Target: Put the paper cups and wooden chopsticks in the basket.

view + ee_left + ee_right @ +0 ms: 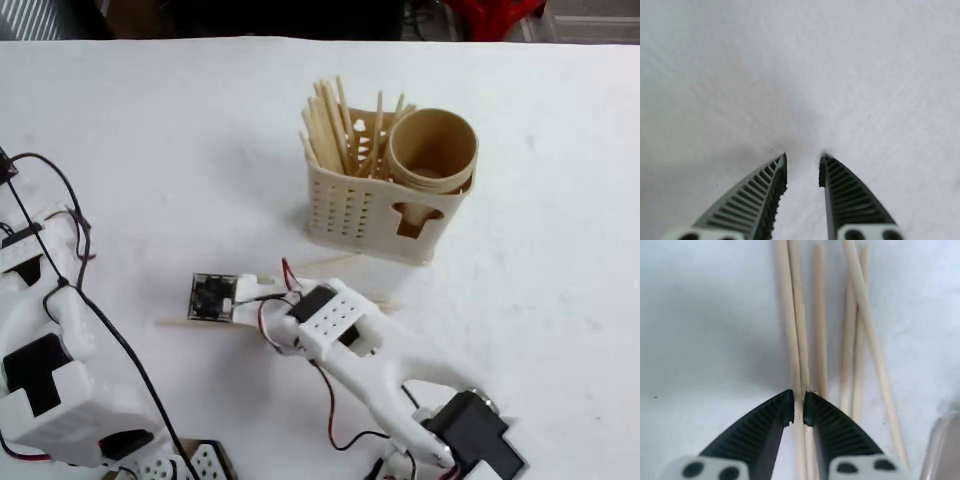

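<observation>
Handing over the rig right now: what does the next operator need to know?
Left gripper: open, over the bare table.
Right gripper: shut on one chopstick among the loose chopsticks lying on the table in front of the basket.
Done: paper cups and a chopstick bundle stand in the basket.
Left: the loose chopsticks.

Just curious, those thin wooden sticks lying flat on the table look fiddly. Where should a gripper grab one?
Likely mid-length on a chopstick, from straight above, fingers across its thin width. It lies flat among others, so only its top is free; the right gripper pinches one so.
</observation>
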`<state>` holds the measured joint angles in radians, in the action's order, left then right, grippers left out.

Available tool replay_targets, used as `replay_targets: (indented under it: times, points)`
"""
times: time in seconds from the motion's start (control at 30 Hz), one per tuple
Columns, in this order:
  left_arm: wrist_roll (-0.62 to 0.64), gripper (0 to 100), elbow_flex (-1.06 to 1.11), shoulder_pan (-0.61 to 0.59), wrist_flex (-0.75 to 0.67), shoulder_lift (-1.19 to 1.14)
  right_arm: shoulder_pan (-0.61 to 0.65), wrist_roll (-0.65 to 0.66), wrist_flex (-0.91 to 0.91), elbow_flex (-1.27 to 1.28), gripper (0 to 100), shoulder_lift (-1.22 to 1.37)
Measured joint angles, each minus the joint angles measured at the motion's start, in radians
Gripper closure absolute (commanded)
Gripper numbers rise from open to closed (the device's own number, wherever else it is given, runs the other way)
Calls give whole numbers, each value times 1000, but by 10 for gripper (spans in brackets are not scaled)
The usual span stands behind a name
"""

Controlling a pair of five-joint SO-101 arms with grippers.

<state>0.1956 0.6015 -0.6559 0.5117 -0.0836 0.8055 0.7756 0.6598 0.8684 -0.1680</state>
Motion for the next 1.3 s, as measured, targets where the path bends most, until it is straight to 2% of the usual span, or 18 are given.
replay_targets:
  times: [0.27, 0.4, 0.63, 0.83, 1.3]
  points:
    - [0, 876, 0, 0, 0, 0, 2, 2, 34, -32, 891, 81]
    - [0, 876, 0, 0, 0, 0, 2, 2, 86, -89, 989, 123]
    - [0, 876, 0, 0, 0, 0, -2, 0, 87, -104, 982, 126]
    - [0, 876, 0, 0, 0, 0, -41, -49, 118, -83, 982, -5]
    - [0, 876, 0, 0, 0, 0, -66, -66, 230, -38, 982, -353]
